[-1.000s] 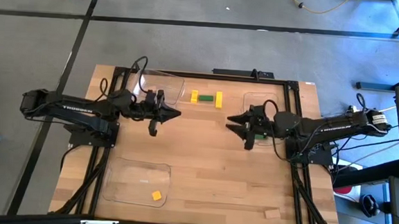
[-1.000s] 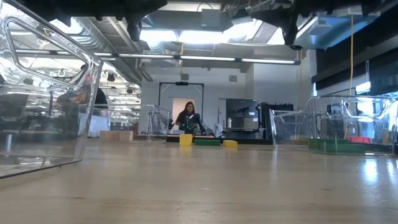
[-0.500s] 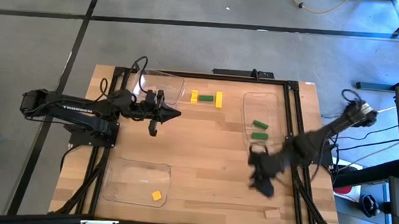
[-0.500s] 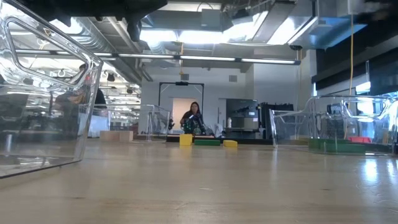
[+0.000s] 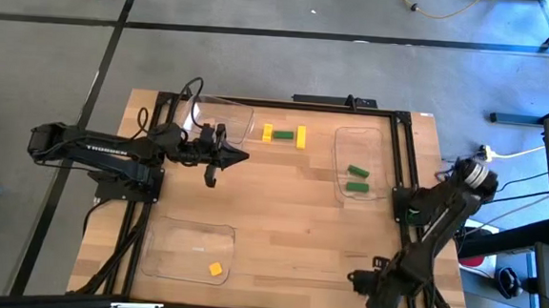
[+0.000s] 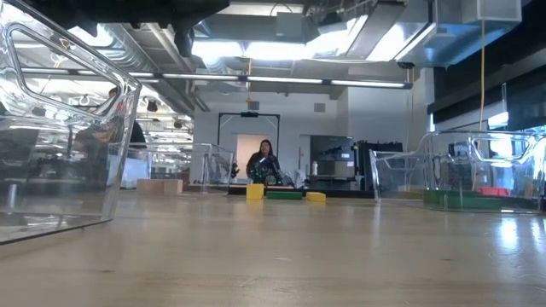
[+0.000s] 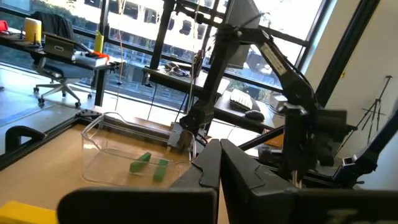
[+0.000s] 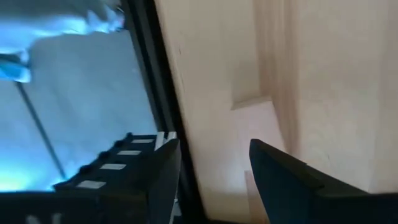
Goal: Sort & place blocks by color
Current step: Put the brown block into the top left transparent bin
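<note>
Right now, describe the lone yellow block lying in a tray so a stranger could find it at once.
Start from the wooden table seen from above and go to the clear tray at its near left corner. Inside that tray, toward its near right side, lies a single small yellow block. The other yellow pieces lie on bare wood at the far edge beside a green one; this one sits alone in a tray.

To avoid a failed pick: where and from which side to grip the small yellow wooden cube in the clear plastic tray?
From straight above, since the walls of the clear plastic tray block the sides. Grip two opposite flat faces of the small yellow wooden cube; it lies alone but askew, so probably turn the wrist.
</note>
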